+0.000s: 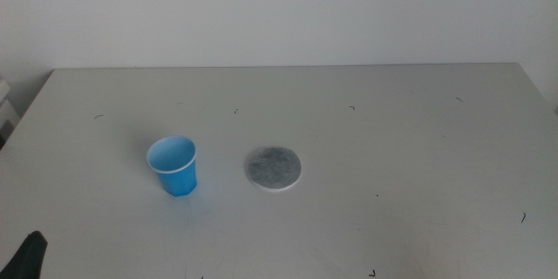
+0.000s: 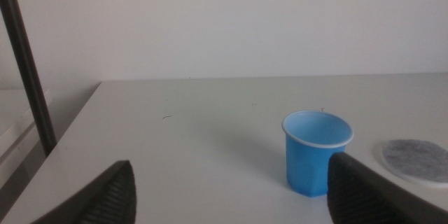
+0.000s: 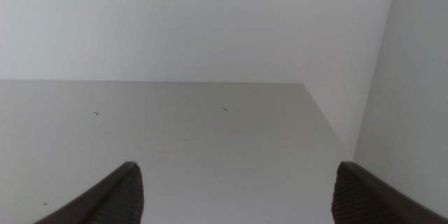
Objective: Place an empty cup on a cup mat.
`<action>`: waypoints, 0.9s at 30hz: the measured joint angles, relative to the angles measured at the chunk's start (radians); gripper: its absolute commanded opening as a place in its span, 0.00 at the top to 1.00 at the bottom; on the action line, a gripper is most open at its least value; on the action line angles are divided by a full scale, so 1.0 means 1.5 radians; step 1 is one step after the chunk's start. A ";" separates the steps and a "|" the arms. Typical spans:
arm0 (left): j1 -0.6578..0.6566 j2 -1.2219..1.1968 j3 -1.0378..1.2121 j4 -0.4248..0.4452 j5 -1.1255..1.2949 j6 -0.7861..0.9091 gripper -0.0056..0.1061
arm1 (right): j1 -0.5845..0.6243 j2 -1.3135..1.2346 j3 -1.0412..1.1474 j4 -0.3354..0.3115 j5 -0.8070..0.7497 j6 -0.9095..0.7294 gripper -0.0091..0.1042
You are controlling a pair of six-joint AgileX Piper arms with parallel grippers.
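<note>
The blue paper cup (image 1: 173, 166) stands upright and empty on the table, left of centre. The grey round cup mat (image 1: 274, 168) lies flat just to its right, apart from it. My left gripper (image 1: 30, 255) shows only as a dark tip at the bottom left corner, well short of the cup. In the left wrist view the left gripper (image 2: 231, 175) is open and empty, with the cup (image 2: 316, 152) and the mat (image 2: 417, 160) ahead of it. My right gripper (image 3: 238, 175) is open and empty over bare table and is out of the middle view.
The white table (image 1: 392, 139) has small dark specks. A white wall runs behind its far edge. A dark vertical post (image 2: 26, 70) stands beside the table's left edge. The right wrist view shows the table's far right corner (image 3: 305, 85).
</note>
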 measured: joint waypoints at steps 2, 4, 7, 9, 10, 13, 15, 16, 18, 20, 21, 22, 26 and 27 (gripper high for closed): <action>0.000 0.004 0.000 0.000 -0.002 0.000 0.01 | 0.000 0.000 0.000 0.000 0.000 0.000 0.09; 0.000 0.027 -0.003 0.000 0.001 0.000 0.01 | 0.000 0.000 0.000 0.000 0.000 0.000 0.09; 0.000 0.081 -0.034 0.000 0.004 -0.001 0.01 | 0.000 0.000 0.000 0.000 0.000 0.000 0.09; 0.000 0.118 -0.063 0.000 0.003 -0.001 0.01 | 0.000 0.000 0.000 0.000 0.000 0.000 0.09; 0.000 0.140 -0.082 0.000 0.002 -0.001 0.01 | 0.000 0.000 0.000 0.000 0.000 0.000 0.09; 0.000 0.208 -0.145 -0.001 0.001 -0.001 0.01 | 0.000 0.000 0.000 0.000 0.000 0.000 0.09; 0.000 0.258 -0.188 -0.001 0.005 -0.001 0.01 | 0.000 0.000 0.000 0.000 0.000 0.000 0.09; 0.000 0.287 -0.214 -0.001 0.007 -0.001 0.01 | 0.000 0.000 0.000 0.000 0.000 0.000 0.09; 0.000 0.343 -0.264 -0.001 0.020 -0.001 0.01 | 0.000 0.000 0.000 0.000 0.000 0.000 0.09; 0.000 0.391 -0.322 -0.001 0.039 -0.001 0.01 | 0.000 0.000 0.000 0.000 0.000 0.000 0.09; 0.000 0.416 -0.351 -0.001 0.053 -0.001 0.01 | 0.000 0.000 0.000 0.000 0.000 0.000 0.09; 0.000 0.440 -0.380 -0.001 0.067 -0.001 0.01 | 0.000 0.000 0.000 0.000 0.000 0.000 0.09; 0.000 0.533 -0.489 -0.001 0.135 -0.001 0.01 | 0.000 0.000 0.000 0.000 0.000 0.000 0.09; 0.000 0.558 -0.520 -0.001 0.158 -0.001 0.01 | 0.000 0.000 0.000 0.000 0.000 0.000 0.09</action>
